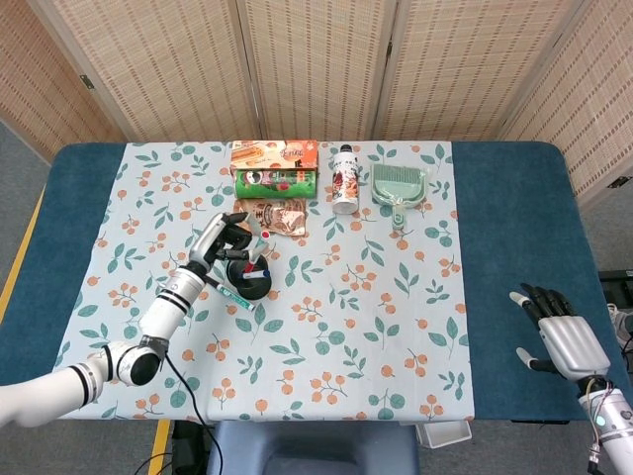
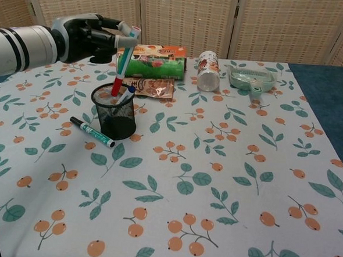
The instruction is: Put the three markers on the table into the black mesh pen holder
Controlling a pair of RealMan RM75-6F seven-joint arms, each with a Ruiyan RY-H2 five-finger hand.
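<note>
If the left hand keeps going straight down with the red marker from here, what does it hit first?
Most likely the black mesh pen holder: the red marker in the left hand already has its tip at the rim, beside the blue marker inside.

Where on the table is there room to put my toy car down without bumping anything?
The flowered cloth is bare across its near half and its right side, below the dustpan. It is crowded at the far middle: snack boxes, bottle, pen holder, green marker and the left hand.
</note>
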